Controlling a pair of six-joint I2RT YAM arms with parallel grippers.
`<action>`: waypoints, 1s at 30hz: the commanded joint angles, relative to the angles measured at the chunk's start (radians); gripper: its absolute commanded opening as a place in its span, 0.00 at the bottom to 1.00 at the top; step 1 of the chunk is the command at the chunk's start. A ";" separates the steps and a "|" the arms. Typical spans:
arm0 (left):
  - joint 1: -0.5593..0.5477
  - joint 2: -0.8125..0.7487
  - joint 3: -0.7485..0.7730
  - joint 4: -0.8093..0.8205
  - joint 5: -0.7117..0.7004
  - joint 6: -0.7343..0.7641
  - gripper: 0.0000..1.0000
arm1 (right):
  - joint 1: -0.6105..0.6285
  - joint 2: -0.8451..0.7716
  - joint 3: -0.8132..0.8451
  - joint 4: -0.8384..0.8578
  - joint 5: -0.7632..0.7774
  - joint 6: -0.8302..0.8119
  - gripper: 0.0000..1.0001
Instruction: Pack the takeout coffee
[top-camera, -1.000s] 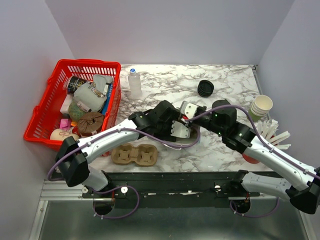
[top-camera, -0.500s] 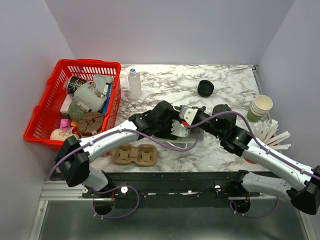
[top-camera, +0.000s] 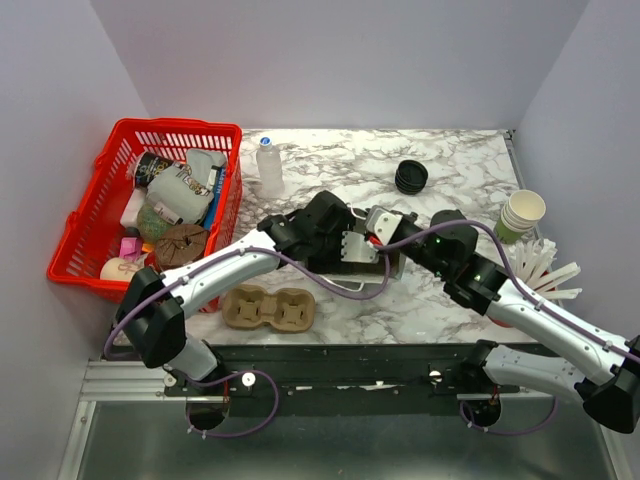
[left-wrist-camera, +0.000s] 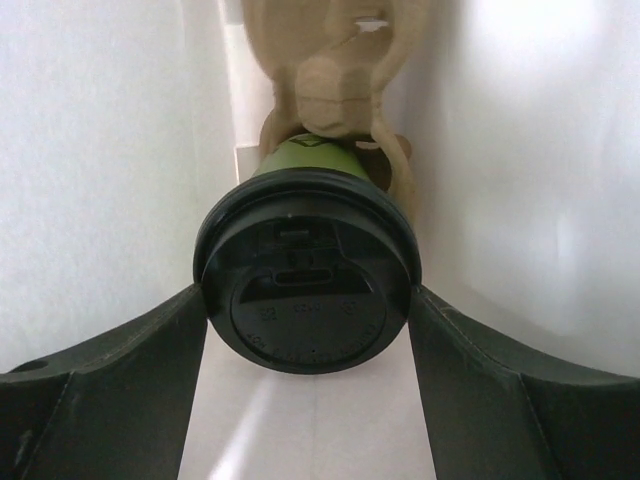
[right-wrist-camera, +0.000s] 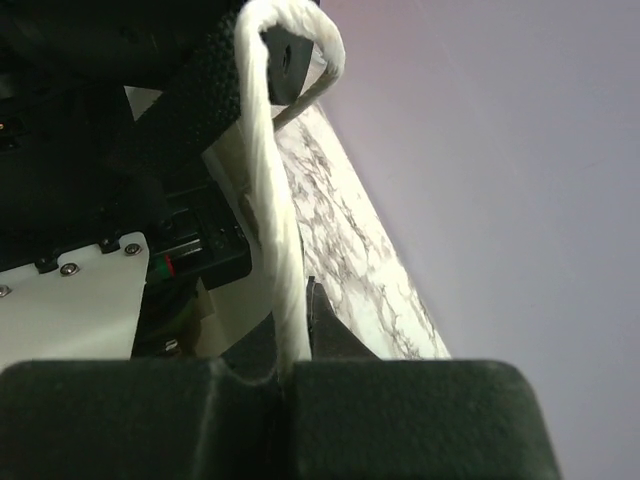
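In the left wrist view, the takeout coffee is an olive-green cup (left-wrist-camera: 312, 156) with a black sip lid (left-wrist-camera: 308, 285). It lies inside a white paper bag (left-wrist-camera: 100, 150). My left gripper (left-wrist-camera: 308, 310) is shut on the cup at the lid, one finger on each side. A brown cardboard insert (left-wrist-camera: 335, 60) sits behind the cup. My right gripper (right-wrist-camera: 290, 365) is shut on the bag's white rope handle (right-wrist-camera: 272, 200). In the top view both grippers meet mid-table, left (top-camera: 352, 248) and right (top-camera: 385, 238). The bag is mostly hidden under them.
A red basket (top-camera: 100, 215) full of items stands at the left. A clear bottle (top-camera: 269, 165), a stack of black lids (top-camera: 411, 176), a stack of green cups (top-camera: 521, 214) and white sticks (top-camera: 548, 268) are on the marble table. A brown cup carrier (top-camera: 270, 309) lies at the front.
My left gripper has moved slightly back and right, deeper between the bag's walls. My right gripper has barely moved with the handle. Both grips are unchanged.
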 joint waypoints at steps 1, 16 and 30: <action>0.083 0.069 0.092 -0.048 0.042 -0.325 0.00 | 0.037 -0.037 -0.027 0.035 -0.104 0.031 0.01; 0.083 0.224 0.188 -0.091 0.011 -0.290 0.00 | 0.036 -0.040 0.003 -0.030 -0.018 0.193 0.00; 0.082 0.347 0.262 -0.148 -0.012 -0.281 0.00 | -0.062 0.035 0.181 -0.270 0.001 0.399 0.47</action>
